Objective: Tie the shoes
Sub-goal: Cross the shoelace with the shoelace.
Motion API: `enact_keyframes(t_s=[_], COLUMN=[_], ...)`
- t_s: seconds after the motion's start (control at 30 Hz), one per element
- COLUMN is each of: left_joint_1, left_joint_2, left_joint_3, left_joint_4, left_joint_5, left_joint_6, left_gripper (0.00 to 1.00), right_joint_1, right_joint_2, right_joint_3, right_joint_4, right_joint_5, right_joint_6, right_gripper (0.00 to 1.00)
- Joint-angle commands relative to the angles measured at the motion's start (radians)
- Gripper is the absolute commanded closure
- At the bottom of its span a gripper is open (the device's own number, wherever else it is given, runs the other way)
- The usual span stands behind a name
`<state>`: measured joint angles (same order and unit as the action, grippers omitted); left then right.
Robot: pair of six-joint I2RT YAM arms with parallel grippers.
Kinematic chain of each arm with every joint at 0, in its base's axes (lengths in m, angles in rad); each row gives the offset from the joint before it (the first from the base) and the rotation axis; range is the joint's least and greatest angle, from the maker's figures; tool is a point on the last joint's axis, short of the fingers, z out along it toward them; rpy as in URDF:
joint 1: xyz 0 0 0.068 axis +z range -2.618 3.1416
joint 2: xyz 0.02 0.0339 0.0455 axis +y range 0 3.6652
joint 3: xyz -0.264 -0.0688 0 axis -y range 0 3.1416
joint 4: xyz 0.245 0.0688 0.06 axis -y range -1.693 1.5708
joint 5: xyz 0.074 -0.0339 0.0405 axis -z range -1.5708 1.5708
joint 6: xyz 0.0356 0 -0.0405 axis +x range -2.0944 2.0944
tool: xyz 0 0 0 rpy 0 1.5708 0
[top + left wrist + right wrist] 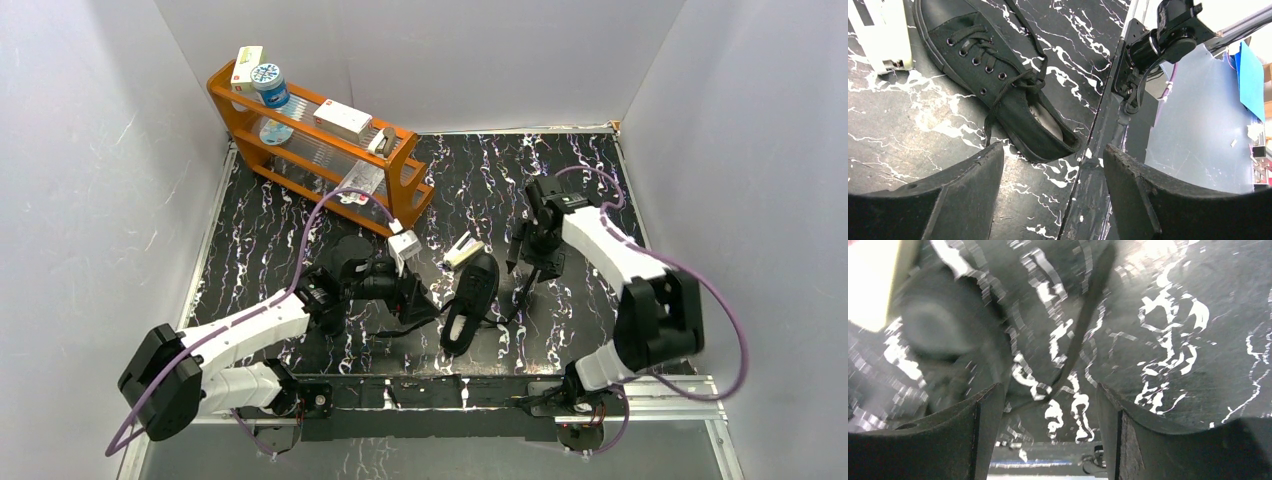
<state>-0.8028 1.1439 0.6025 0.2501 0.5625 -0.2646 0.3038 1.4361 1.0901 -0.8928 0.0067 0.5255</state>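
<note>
The overhead view places one black shoe (pixel 472 288) mid-table between the arms, heel near. Only the left wrist view resolves its matte canvas, smooth toe cap and loosely crossed laces (pixel 1013 82). Left gripper (pixel 1053 155) is released and empty. Right gripper (pixel 1048 390) is released. Its blurred view shows a thin lace strand (pixel 1083 335) on the marbled table (pixel 1198 315).

All-black shoe (pixel 470 290) with black laces (pixel 979 47), black table (pixel 260 250) streaked with white marble-like veins, bright orange rack (pixel 405 190), white left arm (pixel 245 328) with black joints, plain white walls (pixel 90 150)
</note>
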Motion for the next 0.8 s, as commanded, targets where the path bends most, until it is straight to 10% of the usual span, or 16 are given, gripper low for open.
enact_keyframes(t_s=[0.0,0.37,0.53,0.67,0.77], left_joint_1=[-0.005,-0.006,-0.005,-0.006,-0.006], left_joint_2=[-0.064,-0.234,-0.264,-0.269,-0.271], left_joint_3=[0.088,0.135,0.092,0.072,0.058], left_joint_4=[-0.097,-0.303,-0.259,-0.255,-0.221], left_joint_5=[-0.02,-0.07,-0.081,-0.115,-0.153], left_joint_6=[0.01,0.002,-0.032,-0.071,-0.106], left_gripper=[0.31,0.3,0.3,0.3,0.3], right_joint_1=[-0.023,-0.022,0.019,0.055,0.058], right_joint_2=[0.146,0.247,0.264,0.164,0.104], right_joint_3=[0.039,-0.138,-0.26,-0.35,-0.314], right_joint_4=[-0.051,0.147,0.181,0.234,0.232], right_joint_5=[0.198,0.074,0.091,0.121,0.137], right_joint_6=[0.129,0.224,0.388,0.497,0.401], right_gripper=[0.26,0.4,0.57,0.97,1.0])
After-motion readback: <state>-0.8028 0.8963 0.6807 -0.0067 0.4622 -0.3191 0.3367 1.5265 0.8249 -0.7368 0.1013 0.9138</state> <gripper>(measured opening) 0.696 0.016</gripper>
